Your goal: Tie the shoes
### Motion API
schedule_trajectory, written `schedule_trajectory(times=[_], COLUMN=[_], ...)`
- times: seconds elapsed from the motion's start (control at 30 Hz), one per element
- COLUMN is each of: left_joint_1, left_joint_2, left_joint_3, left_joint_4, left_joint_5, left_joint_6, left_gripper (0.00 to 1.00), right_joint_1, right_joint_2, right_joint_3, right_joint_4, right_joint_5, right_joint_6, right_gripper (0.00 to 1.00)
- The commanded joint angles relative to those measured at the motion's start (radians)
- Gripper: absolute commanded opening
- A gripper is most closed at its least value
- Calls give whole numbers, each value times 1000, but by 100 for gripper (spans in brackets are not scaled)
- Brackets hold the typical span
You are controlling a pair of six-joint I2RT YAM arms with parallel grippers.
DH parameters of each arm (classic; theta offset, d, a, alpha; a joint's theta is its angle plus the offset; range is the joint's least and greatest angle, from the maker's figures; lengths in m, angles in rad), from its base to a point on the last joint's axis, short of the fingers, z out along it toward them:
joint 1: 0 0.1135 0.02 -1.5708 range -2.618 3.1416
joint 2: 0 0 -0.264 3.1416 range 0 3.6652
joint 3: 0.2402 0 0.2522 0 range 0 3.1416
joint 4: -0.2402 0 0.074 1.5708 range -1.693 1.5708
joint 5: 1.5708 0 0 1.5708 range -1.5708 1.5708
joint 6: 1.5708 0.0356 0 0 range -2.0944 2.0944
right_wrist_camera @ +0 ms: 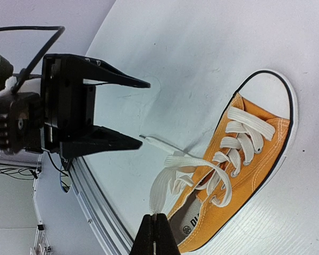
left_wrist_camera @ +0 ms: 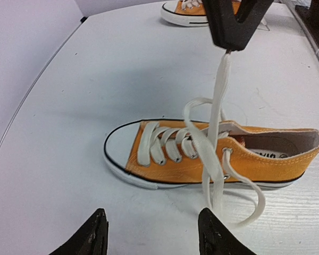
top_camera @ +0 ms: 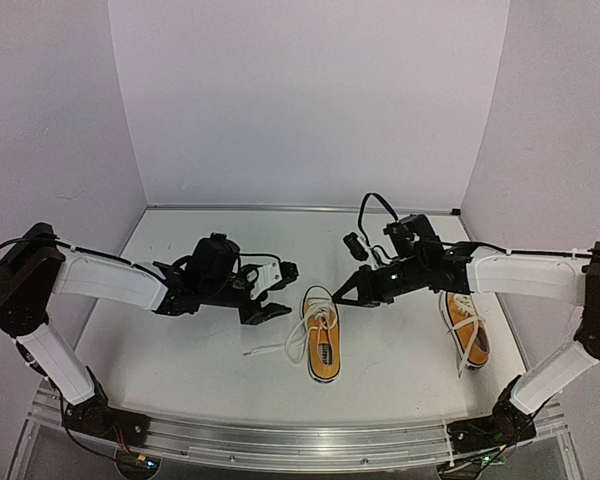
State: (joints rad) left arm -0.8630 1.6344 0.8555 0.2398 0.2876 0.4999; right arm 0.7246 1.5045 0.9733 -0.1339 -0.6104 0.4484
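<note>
Right shoe (top_camera: 469, 335) partly hidden under right arm (top_camera: 525, 270). Right gripper (right_wrist_camera: 154, 226) clamped on middle shoe (left_wrist_camera: 202, 159) lace (left_wrist_camera: 219, 95). Left gripper (left_wrist_camera: 151, 234) spread wide, empty.

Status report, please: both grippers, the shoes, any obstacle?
Right gripper shut on lace, held above centre shoe. Left gripper open, empty, facing that shoe. Second shoe apart, right side. Nothing in the way.

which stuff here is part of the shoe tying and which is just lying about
Job: middle shoe, its lace pinched by the right gripper, the open left gripper.
Just there: second shoe at right, table, metal rail.
</note>
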Motion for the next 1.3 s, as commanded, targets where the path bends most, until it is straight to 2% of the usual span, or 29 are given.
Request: schedule_trajectory(times=[0.0,0.2,0.47,0.6,0.87,1.17,1.27], left_joint_1=[10,11,10,10,7,-32,-68], left_joint_2=[-81,-42,129,185,181,144,177], left_joint_3=[-6,13,166,208,220,233,262], left_joint_4=[-215,-400,-653,-688,-723,-747,-789], left_joint_5=[-80,-60,-41,-23,39,-8,-74], left_joint_6=[5,25,17,11,17,11,9], left_gripper=[54,47,41,40,39,43,43], right_joint_1=[1,1,-2,-3,-5,-6,-7], right_joint_2=[-34,-38,-68,-73,-78,-70,-69], right_joint_3=[6,12,17,17,21,23,27], right_joint_4=[-33,-42,-59,-63,-69,-70,-70], right_joint_5=[54,62,89,93,100,98,100], right_joint_6=[-28,-33,-33,-29,-27,-27,-27], right_gripper=[0,0,0,0,0,0,0])
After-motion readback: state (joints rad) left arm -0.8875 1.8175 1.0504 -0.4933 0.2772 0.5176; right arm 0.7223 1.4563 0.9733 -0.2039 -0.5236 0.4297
